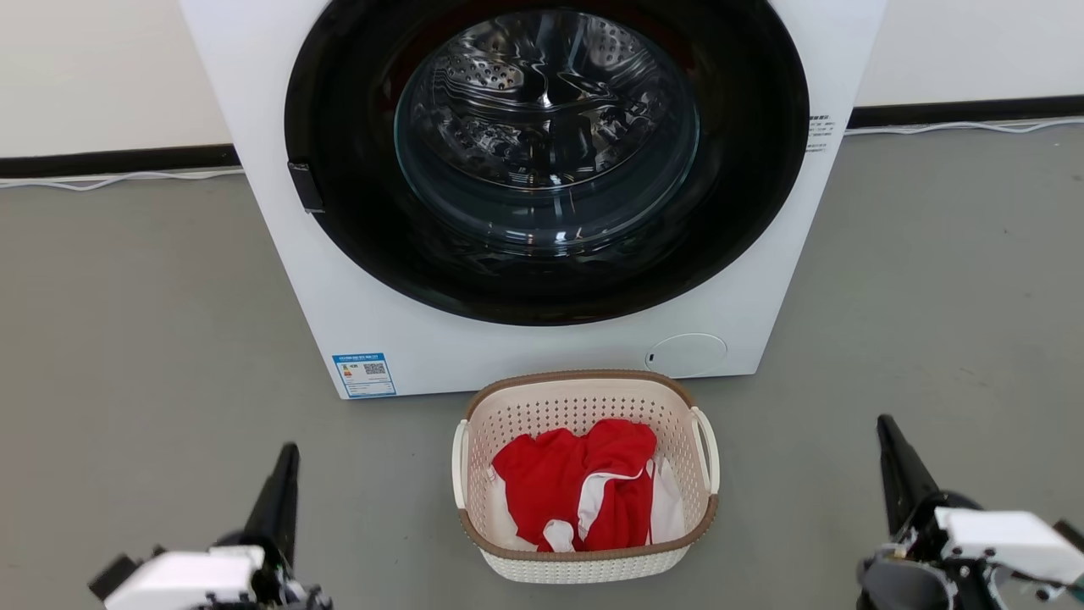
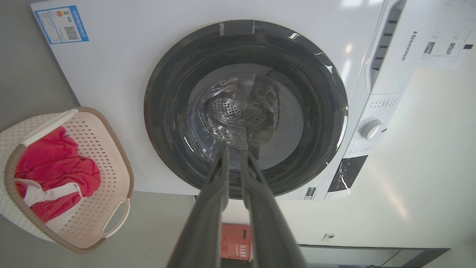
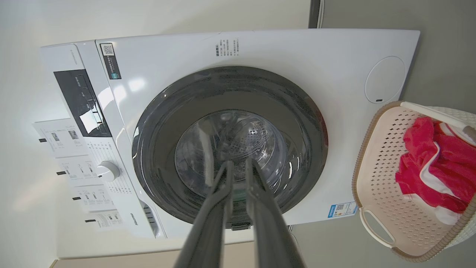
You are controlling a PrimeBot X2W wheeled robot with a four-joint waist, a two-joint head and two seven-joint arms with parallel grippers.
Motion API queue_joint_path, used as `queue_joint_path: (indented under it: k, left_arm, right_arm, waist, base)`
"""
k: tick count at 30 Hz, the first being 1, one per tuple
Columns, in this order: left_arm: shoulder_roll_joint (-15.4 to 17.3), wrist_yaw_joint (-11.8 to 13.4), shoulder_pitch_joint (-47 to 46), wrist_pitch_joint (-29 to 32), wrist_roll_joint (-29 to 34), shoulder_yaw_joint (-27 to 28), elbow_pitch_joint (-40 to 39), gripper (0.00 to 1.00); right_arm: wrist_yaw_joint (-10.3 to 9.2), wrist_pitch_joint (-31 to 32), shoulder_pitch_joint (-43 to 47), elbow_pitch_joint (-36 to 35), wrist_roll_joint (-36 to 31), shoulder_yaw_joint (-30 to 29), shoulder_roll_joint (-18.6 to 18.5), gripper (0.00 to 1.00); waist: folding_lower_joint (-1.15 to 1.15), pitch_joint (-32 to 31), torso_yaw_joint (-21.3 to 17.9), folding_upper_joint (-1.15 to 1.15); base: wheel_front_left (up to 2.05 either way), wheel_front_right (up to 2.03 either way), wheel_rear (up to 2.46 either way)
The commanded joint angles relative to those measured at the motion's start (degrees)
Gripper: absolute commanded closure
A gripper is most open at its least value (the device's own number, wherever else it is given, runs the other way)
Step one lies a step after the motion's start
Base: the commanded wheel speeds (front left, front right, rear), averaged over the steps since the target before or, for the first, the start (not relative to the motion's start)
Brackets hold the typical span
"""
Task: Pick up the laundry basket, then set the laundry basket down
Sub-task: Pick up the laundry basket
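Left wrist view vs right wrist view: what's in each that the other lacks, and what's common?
Left wrist, not right wrist: the left pincer, shut, and an orange crate past the machine.
Right wrist, not left wrist: the right pincer, shut, and a block of printed text on the machine's front panel.
Both: the washing machine with its door closed, its dial, the blue label, and the laundry basket holding red and white clothes, with neither pincer touching it.
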Motion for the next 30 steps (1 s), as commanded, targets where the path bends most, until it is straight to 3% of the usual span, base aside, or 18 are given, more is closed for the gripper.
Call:
queue_joint_path:
  k: [1,2,8,13,30]
  left_arm:
    - [-0.12,0.01,0.2,-0.06,0.01,-0.01,0.48,1.0]
    - [-0.16,0.02,0.34,-0.16,0.02,-0.06,0.69,0.0]
    - [-0.12,0.0,0.45,-1.19,0.18,-0.69,0.46,0.0]
    - [-0.09,-0.02,0.58,-2.03,0.4,-1.02,0.26,0.0]
    - [0.02,0.35,0.33,-4.72,5.91,-1.33,0.48,0.0]
  right_arm:
    - [-0.01,-0.03,0.1,0.39,-0.01,0.06,0.04,1.0]
    - [-0.01,-0.12,0.18,0.58,-0.04,0.11,0.09,0.0]
    - [0.01,-1.13,0.44,-0.19,-0.56,0.65,0.07,0.0]
    - [0.03,-1.98,0.71,-0.73,-1.38,1.19,-0.05,0.0]
    - [0.09,-4.69,0.66,-1.63,-10.78,2.8,-0.85,0.0]
  waist:
    - [0.0,0.0,0.0,0.0]
    - [0.0,0.01,0.0,0.0]
    - [0.13,-0.11,0.01,0.0]
    - [0.01,0.03,0.0,0.0]
    - [0.0,0.16,0.07,0.0]
  base:
    - [0.0,0.0,0.0]
    - [0.0,0.0,0.0]
    - [0.0,0.0,0.0]
    - [0.0,0.0,0.0]
    - [0.0,0.0,0.0]
